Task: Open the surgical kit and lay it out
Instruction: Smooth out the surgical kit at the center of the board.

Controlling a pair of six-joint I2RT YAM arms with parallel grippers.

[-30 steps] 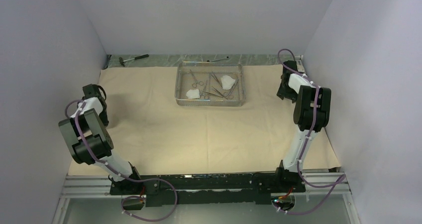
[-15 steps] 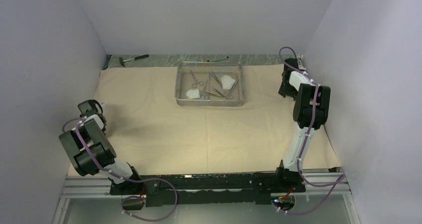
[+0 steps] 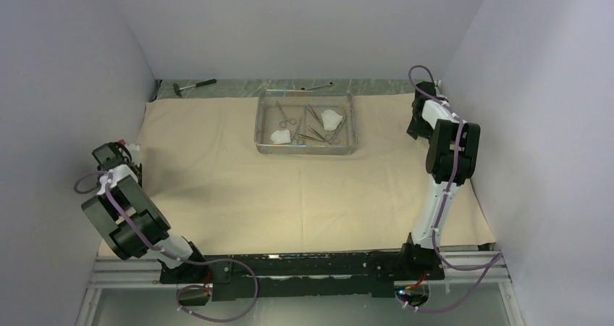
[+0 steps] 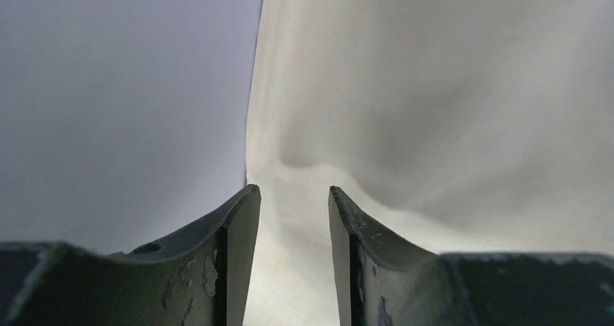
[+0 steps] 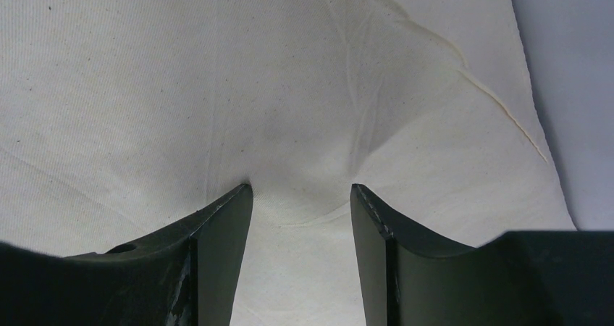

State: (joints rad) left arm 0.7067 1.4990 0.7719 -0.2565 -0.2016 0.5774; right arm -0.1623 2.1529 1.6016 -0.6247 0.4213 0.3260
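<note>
- The enclosure has plain pale walls (image 3: 289, 22) on three sides. The bench (image 3: 232, 87) shows only as a grey strip at the back, where a hammer (image 3: 194, 86) and a small wrench (image 3: 317, 86) lie off the sheet.
- The tan wrap sheet (image 3: 304, 188) lies opened out across nearly all of the bench, with soft creases.
- The wire-mesh tray (image 3: 258, 123) stands on the sheet at back centre. The clamps (image 3: 284, 113) and gauze pads (image 3: 331, 117) lie inside it, not yet laid out.
- The left claw (image 4: 292, 190) sits at the sheet's left edge, jaws partly apart. The edge runs up from behind the left fingertip, and no clamping is seen.
- The right claw (image 5: 300, 188) sits near the sheet's far right side, jaws partly apart. The tips press into the cloth with a shallow pucker between them, and nothing is gripped.
- Assessment: the sheet looks light and limp, so it is likely to bunch and drag. It is best taken at an edge or corner and drawn outward slowly, so the tray does not ride along.
- Assessment: the tray appears stiff and is best held by its rim. The steel instruments are probably thin and slippery and suit a pinch across the shank. The gauze is soft and needs only a light pinch.
</note>
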